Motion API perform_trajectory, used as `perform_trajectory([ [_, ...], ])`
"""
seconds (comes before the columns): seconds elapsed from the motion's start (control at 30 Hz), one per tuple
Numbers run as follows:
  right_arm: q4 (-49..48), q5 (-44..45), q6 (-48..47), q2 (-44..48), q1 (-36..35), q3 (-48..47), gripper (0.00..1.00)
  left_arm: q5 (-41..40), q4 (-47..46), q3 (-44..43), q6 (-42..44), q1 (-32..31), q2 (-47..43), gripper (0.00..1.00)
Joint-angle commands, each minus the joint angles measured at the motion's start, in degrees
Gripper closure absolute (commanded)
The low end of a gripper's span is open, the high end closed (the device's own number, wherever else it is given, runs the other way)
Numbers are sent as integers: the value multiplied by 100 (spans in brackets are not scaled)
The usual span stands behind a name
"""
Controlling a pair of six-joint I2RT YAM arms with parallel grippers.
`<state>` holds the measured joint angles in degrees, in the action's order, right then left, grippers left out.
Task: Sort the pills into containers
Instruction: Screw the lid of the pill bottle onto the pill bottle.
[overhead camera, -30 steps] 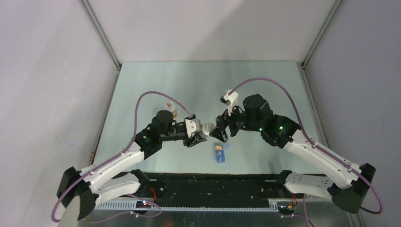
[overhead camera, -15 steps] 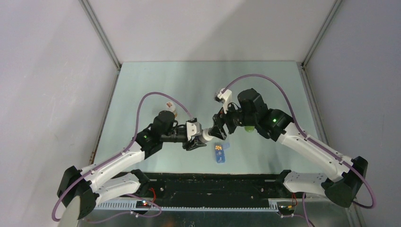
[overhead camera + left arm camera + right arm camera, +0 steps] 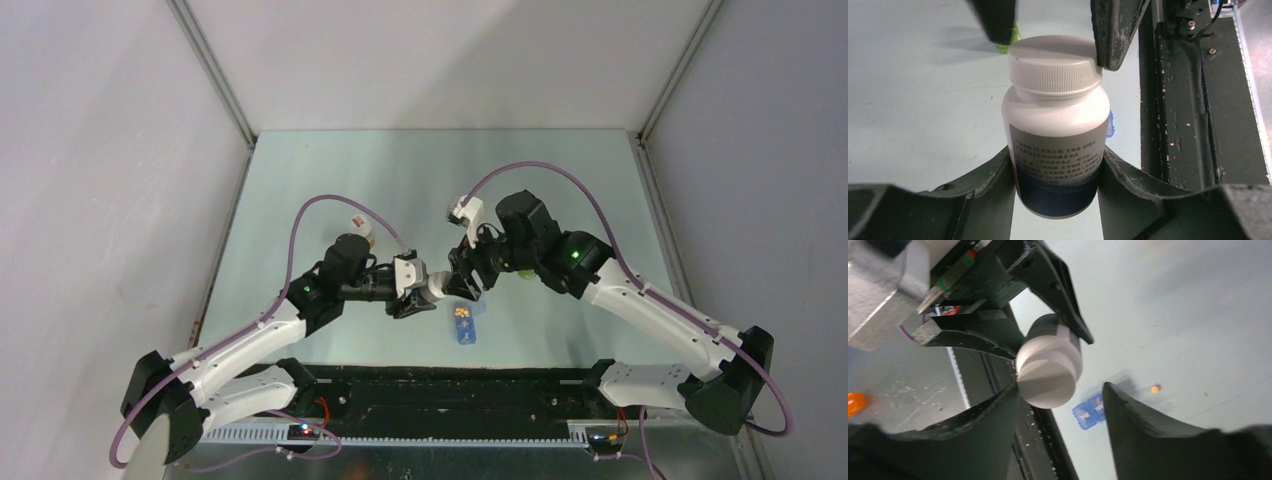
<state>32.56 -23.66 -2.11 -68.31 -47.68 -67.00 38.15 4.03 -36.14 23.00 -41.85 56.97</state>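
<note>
Clearly, the step in hand is opening the supply. The left gripper is clamped on the body of a white-capped pill bottle, holding it above the table with its cap pointed at the other arm.

The right gripper has its jaws spread to either side of that cap. In the right wrist view 1 finger lies against the cap's rim. The other stands off with a gap between, so nothing is gripped yet.

The translucent blue pill box lies on the table just below and toward the near edge of where the 2 grippers meet. A small cluster of orange pills shows in its far compartments. How many, I cannot tell.

1 loose tablet sits on the table near the box. A sliver of a green bottle shows behind the cap.

Judging from this, little of the sorting is done and the bottle is sealed. The next move calls for the right jaws to close squarely on the ribbed cap and twist it off, while the left grip resists the turn.

The bottle's smooth body may spin in the left fingers. A bottle held this flat could also spill tablets once the cap comes off.
</note>
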Motion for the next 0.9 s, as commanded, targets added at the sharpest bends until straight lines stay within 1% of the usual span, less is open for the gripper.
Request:
perform_trajectory([
  [0.0, -159, -114, -73, 19, -64, -254, 41, 119, -111, -312, 107, -17, -62, 100],
  [0.1, -237, -117, 44, 4, -83, -257, 55, 104, -131, -311, 116, -17, -72, 100],
  [0.23, -382, 28, 434, -42, -194, -255, 59, -60, -215, -282, 112, -17, -97, 100],
  [0.27, -470, 94, 542, -73, -231, -257, 63, -152, -230, -263, 110, -17, -105, 100],
  [0.3, -518, 278, 834, -92, -301, -259, 65, -221, -296, -249, 95, -17, -106, 100],
  [0.33, -620, 395, 984, -142, -324, -254, 71, -394, -332, -213, 63, -17, -113, 100],
  [0.37, -668, 678, 1356, -171, -379, -253, 74, -483, -436, -189, 46, -17, -123, 100],
  [0.4, -756, 832, 1552, -204, -416, -257, 80, -675, -490, -149, 13, -17, -140, 100],
  [0.43, -797, 1141, 1904, -219, -492, -254, 84, -764, -566, -131, -5, -17, -150, 100],
  [0.47, -877, 1506, 2099, -235, -538, -259, 94, -899, -585, -95, -15, -17, -173, 100],
  [0.5, -943, 1703, 2483, -231, -632, -255, 98, -955, -616, -82, -15, -21, -188, 100],
  [0.53, -978, 2051, 2643, -223, -719, -255, 100, -1044, -633, -46, -26, -19, -222, 100],
  [0.57, -1038, 2208, 2882, -206, -771, -258, 100, -1085, -650, -26, -30, -26, -235, 100],
  [0.6, -1057, 2676, 2988, -190, -844, -253, 100, -1148, -658, -3, -39, -26, -271, 100],
  [0.67, -1098, 3086, 3257, -170, -881, -260, 100, -1227, -682, 46, -49, -22, -337, 100],
  [0.73, -1103, 3370, 3576, -159, -890, -257, 100, -1283, -731, 94, -77, -18, -410, 100],
  [0.83, -1009, 3689, 3766, -159, -896, -253, 100, -1362, -745, 137, -87, -18, -485, 100],
  [0.87, -998, 3637, 3714, -162, -889, -257, 87, -1376, -737, 145, -99, -21, -489, 100],
])
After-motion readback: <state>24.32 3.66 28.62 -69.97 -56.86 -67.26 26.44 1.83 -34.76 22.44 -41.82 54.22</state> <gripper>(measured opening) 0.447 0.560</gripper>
